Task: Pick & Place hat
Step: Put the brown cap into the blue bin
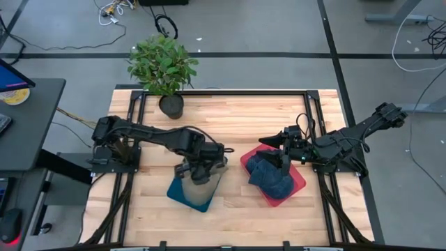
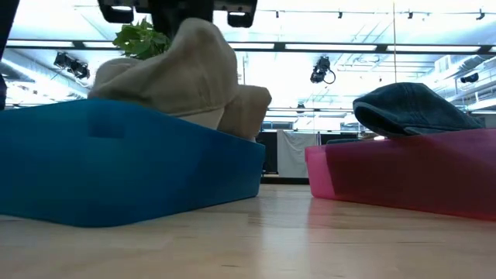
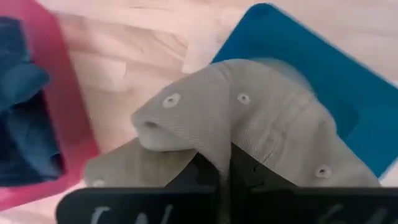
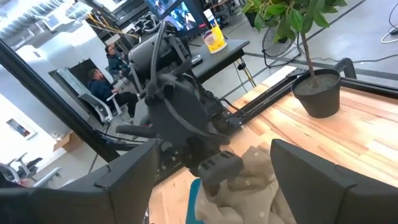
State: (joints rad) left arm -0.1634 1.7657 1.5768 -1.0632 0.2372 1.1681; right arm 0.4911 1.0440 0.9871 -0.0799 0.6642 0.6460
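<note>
A beige hat sits over a blue tray left of the table's middle; in the low view the hat rises above the tray wall. My left gripper stands right above it, shut on its cloth. A dark blue hat lies in a red tray to the right, crown up. My right gripper hovers over the red tray's far end, open, touching nothing. My left gripper pinches a raised fold of the beige hat's crown between its two fingers, coming from above and pointing down. The hat spreads out below the fingers over the blue tray. The tray wall hides whether its underside rests inside.
A potted plant stands at the table's far edge, left of centre. Black frame rails run along both sides of the table. Bare wood lies between the two trays and along the near edge. People sit in the room beyond.
</note>
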